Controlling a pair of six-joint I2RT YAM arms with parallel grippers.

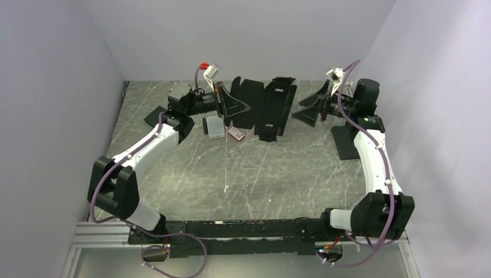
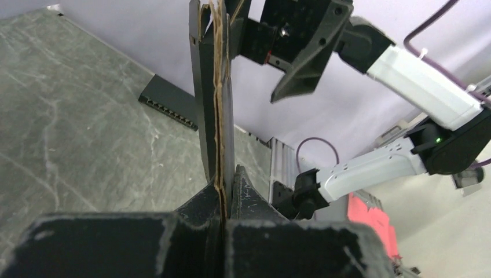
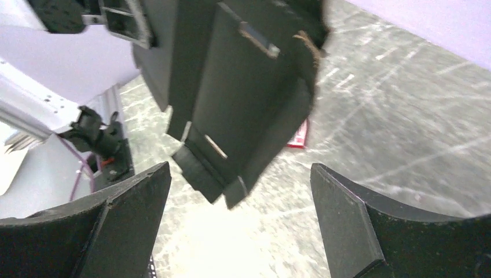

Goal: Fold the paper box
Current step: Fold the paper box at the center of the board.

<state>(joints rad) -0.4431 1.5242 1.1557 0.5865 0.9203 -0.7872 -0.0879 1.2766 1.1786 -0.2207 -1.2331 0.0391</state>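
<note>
Veined grey tabletop [image 1: 260,174]; matte black creased paper box [image 1: 272,113], brown corrugated edge.

**A:** Where is there room on the table [image 1: 249,179]?

**B:** The near and middle stretch between the two arms is open. The back is crowded. The paper box [image 1: 272,107] is there, pinched in the left end effector [image 1: 240,108].

**A:** What lies around it?

**B:** A silver case [image 1: 215,126] and a small red card [image 1: 235,134] lie just in front, toward the left. A black slab [image 1: 346,142] lies beside the right arm and a second slab [image 1: 154,117] lies beside the left arm.

**A:** And to the right of the box?

**B:** The right end effector [image 1: 304,110], fingers spread wide, sits just beside the box's right edge with only a narrow gap. The walls [image 1: 243,35] close off the back and both sides.
</note>
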